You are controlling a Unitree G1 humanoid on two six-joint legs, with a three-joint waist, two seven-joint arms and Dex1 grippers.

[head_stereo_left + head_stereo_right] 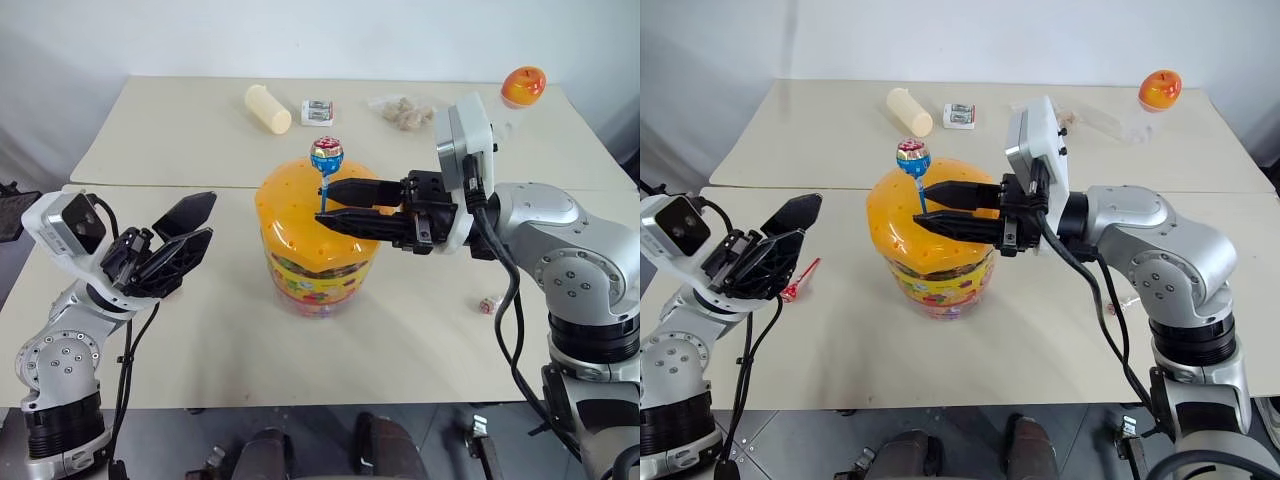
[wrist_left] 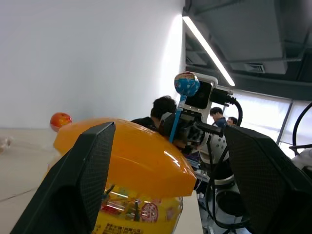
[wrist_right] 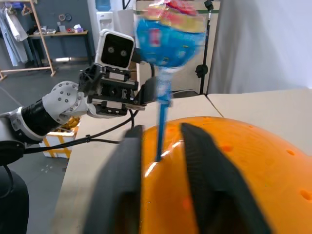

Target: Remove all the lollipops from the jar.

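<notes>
Upright blue lollipop [image 1: 326,157], stick vertical in jar [image 1: 315,240] lid, apparently between right tool [image 1: 324,204] fingers.

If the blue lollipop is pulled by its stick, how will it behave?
The lollipop looks light, so it should lift easily. Its thin stick stands upright in the jar lid; a sideways pull might bend it. The big head may make it swing in the right tool.

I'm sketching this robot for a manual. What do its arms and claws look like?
Both arms are silver-grey metal with rounded joint housings dotted with small screws, and black ribbed bands lower down. Black cables loop along each forearm. Each wrist carries a white box-shaped camera housing. The left claw and right claw each have two black, tapering, wedge-shaped fingers on a black mount.
</notes>
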